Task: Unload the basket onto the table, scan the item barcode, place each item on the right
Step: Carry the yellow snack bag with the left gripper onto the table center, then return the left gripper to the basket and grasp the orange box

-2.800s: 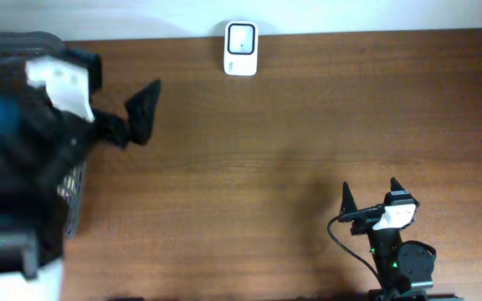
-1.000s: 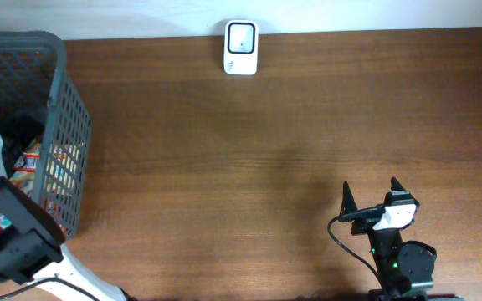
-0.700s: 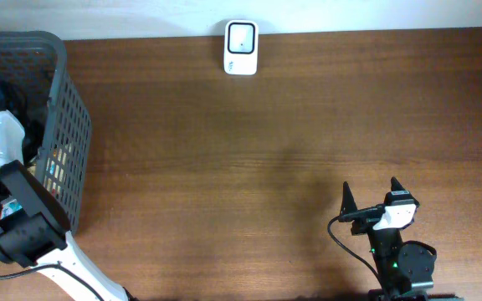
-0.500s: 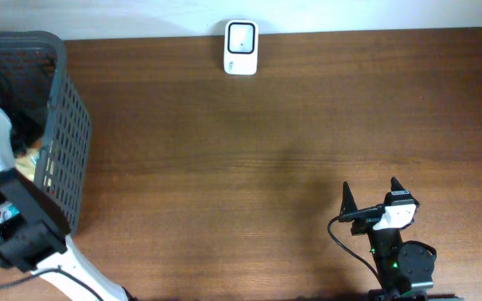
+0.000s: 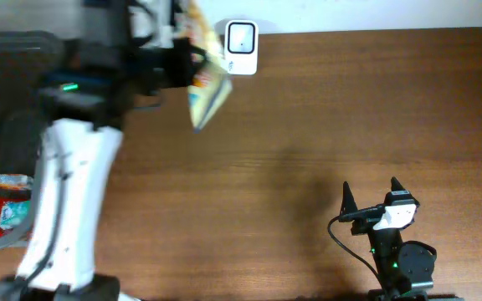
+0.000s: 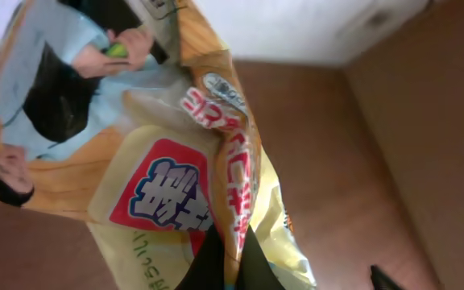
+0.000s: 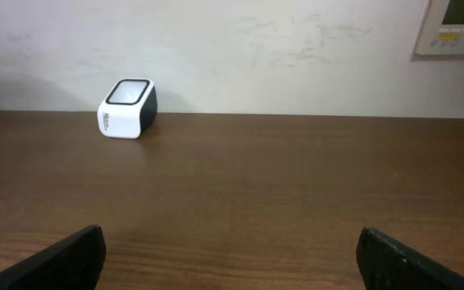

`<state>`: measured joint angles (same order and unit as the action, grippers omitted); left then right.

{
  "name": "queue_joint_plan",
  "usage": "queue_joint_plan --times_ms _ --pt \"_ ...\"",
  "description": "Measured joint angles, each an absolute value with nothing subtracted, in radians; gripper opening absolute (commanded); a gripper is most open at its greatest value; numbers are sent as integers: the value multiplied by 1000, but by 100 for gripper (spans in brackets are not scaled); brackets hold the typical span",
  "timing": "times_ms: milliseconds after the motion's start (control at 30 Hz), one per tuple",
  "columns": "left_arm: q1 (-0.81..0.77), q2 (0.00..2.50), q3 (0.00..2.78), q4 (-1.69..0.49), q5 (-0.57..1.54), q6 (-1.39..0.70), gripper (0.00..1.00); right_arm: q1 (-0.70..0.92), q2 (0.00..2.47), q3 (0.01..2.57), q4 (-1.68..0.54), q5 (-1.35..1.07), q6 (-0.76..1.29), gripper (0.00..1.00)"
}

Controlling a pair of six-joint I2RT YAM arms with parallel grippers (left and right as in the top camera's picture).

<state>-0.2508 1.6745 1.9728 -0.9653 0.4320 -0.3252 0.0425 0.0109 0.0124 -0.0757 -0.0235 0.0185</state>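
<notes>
Closest to me, the right pincer [image 5: 370, 192] sits parked at the near right edge of the table [image 5: 308, 109], pointing up, jaws spread wide with nothing in them.

Over on the left there's the big white left arm [image 5: 65, 201], stretched out across the table toward the far edge. Next to it on the far left is a dark mesh basket [image 5: 15, 38], pretty blurry, with a red packet [image 5: 5, 209] showing through near its close end.

The left pincer [image 6: 225, 259] is clamped tight on a snack bag [image 5: 205, 90], pinching a crease of the wrapper. The bag's yellowish with a red-and-white label and some cartoon-looking art, and it's up in the air off the table, crumpled and tilted.

Right beside the bag, at the far edge against the wall, is the little white scanner [image 5: 241, 37], dark-framed pale window on top. The bag hangs just to its left, its upper corner nearly overlapping the scanner from above. Can't tell if they touch.
</notes>
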Motion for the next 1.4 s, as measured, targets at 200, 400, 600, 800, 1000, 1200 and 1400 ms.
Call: queue_joint_plan --times_ms 200,400,600,800,1000,1200,1400 --pt "-601 2058 1969 -898 24 -313 0 43 11 12 -76 -23 19 98" --pt "-726 2276 1969 -784 -33 -236 99 43 11 12 -76 -23 19 98" --pt "-612 2133 2152 -1073 -200 -134 99 43 11 12 -75 -23 19 98" --pt "-239 1703 2209 -1338 -283 -133 99 43 12 12 -76 -23 18 98" --pt "459 1694 2165 -1449 -207 -445 100 43 12 12 -76 -23 18 98" --pt "570 1742 1746 -1096 -190 -525 99 43 11 12 -76 -23 19 99" --pt "593 2007 1671 -1037 -262 -527 90 43 11 12 -76 -23 19 98"
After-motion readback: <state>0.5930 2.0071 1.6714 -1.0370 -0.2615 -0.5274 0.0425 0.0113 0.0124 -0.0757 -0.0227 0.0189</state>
